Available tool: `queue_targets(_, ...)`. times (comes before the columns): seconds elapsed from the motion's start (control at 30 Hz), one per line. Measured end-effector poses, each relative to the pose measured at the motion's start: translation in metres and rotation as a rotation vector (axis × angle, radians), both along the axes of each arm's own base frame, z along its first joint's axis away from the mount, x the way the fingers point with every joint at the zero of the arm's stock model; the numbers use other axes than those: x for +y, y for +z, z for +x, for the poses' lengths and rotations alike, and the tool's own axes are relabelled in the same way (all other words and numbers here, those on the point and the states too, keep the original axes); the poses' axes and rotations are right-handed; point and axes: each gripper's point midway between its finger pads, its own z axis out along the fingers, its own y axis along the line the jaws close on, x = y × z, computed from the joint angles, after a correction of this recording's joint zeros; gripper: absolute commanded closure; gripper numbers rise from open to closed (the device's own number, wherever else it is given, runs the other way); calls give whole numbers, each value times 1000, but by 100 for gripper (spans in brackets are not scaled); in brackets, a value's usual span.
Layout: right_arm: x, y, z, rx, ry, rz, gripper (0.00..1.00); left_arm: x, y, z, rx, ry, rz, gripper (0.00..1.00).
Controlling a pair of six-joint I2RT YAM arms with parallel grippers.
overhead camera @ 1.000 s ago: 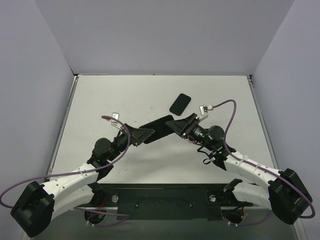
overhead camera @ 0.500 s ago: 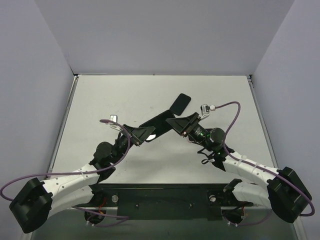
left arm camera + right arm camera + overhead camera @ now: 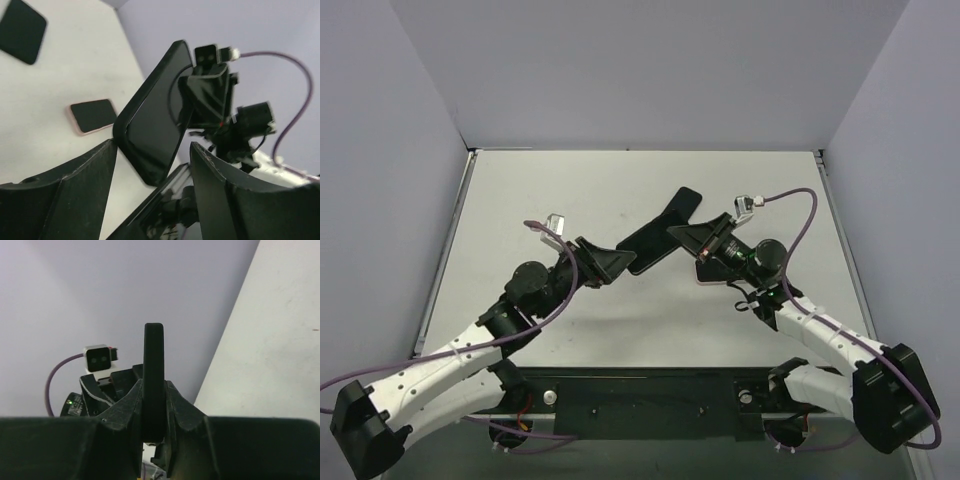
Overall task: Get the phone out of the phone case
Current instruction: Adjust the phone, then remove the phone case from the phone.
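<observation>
My right gripper is shut on the edge of the black phone case and holds it tilted above the table. In the left wrist view the phone case shows a glossy dark face inside a raised rim, and I cannot tell whether that face is the phone. My left gripper is open, and the case's lower corner hangs between its fingers without touching them. Below that corner a thin glossy slab lies between the fingers; I cannot tell what it is.
A flat black rounded rectangle lies on the table just beyond the held case. A small dark slab with a pink rim lies on the table below the right gripper. Grey walls close the table's far and side edges.
My left gripper has opened and let go of the case's end. The right gripper and the case have shifted toward the far side. The right gripper has tightened on the case.
</observation>
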Motion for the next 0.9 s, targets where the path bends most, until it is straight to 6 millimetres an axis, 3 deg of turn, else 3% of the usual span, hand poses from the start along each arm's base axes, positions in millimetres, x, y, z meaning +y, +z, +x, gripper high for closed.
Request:
queue_targets(0.17,-25,-14,3,9,7,-90,100,20,-23,-5,4,5,262,39)
queue_targets(0.27,-28,-15,-5,-6,44,-155,100,28,-36,-6,14,-42,339,39)
queue_targets(0.47,-27,12,-25,-113,118,-231,100,23,-44,1,62,-198,281,31)
queue_targets(0.67,-29,18,-27,-130,134,-233,100,2,-23,-25,6,-410,107,32)
queue_targets(0.9,-26,24,-24,-115,152,-187,100,-2,12,-42,-91,-501,-1,46)
